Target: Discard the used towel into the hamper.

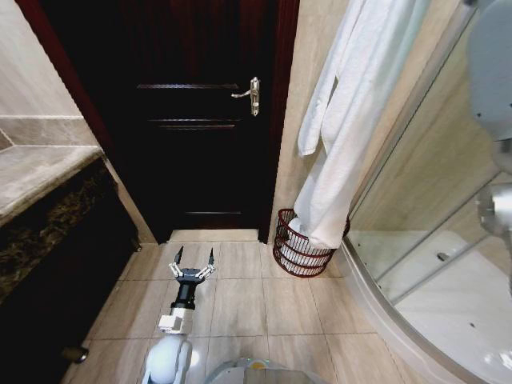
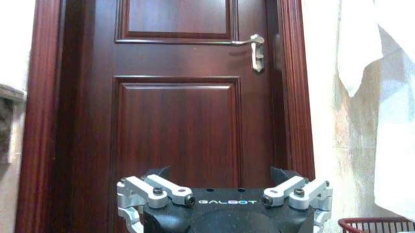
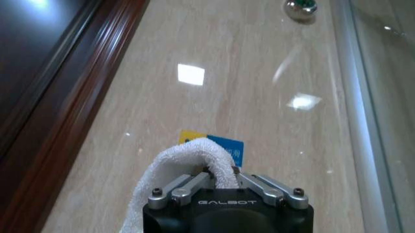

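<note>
Item: white towel (image 1: 346, 120), hanging long against the tiled wall beside the dark door (image 1: 200, 120), its lower end drooping into or just over the hamper (image 1: 302, 244); we cannot tell whether it touches the white cloth already lying inside. Item: hamper, dark red wire basket, standing on the floor in the corner between the door frame and the curved shower screen (image 1: 416, 200); its rim also shows low at the edge of the left wrist view. Item: right pincer (image 3: 220, 177), raised high by the wall, closed on a fold of the towel that humps up between its fingers, a blue and yellow tag (image 3: 213, 145) on the wall just beyond. Item: left pincer (image 1: 192, 268), held low over the floor tiles facing the door, spread wide and holding nothing; we count it idle. Step in hand, as we judge it: getting the held towel down into the hamper. To do this well we would keep the grip firm until the gathered end is directly over the basket mouth, lower so the cloth feeds in and does not drape over the rim, and let go only once the bulk sits inside. Risk noted: a long towel may snag the wire rim or spill onto the floor.
</note>
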{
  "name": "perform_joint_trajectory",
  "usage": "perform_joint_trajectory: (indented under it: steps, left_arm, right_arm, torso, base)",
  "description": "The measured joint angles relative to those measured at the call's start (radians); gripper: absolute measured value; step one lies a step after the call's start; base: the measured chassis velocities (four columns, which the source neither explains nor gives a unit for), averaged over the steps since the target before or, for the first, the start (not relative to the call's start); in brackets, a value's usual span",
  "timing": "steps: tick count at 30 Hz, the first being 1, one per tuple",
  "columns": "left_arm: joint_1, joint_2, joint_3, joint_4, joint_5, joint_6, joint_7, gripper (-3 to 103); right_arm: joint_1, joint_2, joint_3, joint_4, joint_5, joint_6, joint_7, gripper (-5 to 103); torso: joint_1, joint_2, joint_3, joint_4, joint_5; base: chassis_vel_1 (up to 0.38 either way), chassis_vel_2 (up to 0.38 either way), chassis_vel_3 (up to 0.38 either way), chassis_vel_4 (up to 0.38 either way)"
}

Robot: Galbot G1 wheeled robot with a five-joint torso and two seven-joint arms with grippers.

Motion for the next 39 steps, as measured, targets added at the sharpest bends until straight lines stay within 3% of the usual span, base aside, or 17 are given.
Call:
perform_joint_trajectory:
  steps: [12,27,39]
  left_arm:
    - [-0.002,0.002,0.002,0.003,0.002,0.006,0.004,100]
    - [0.002,-0.002,0.002,0.002,-0.011,-0.004,0.011,100]
    - [0.023,-0.014,0.003,-0.003,0.007,-0.021,0.014,100]
  right_arm:
    - [-0.007,0.061,0.018,-0.057,-0.030,0.034,-0.008,5]
    - [0.166,0.119,0.010,-0.239,-0.120,0.044,-0.090,5]
    - [0.024,0.070,0.015,-0.132,-0.079,0.049,-0.064,5]
  torso:
    - [-0.001,-0.003,-0.001,0.0007,-0.0001]
    - [-0.010,-0.026,-0.017,0.0003,-0.0006]
    - [-0.018,-0.046,-0.028,0.0005,-0.0003]
  base:
    - [-0.040,0.028,0.041,-0.035]
    - [0.000,0.000,0.000,0.000]
    - [0.000,0.000,0.000,0.000]
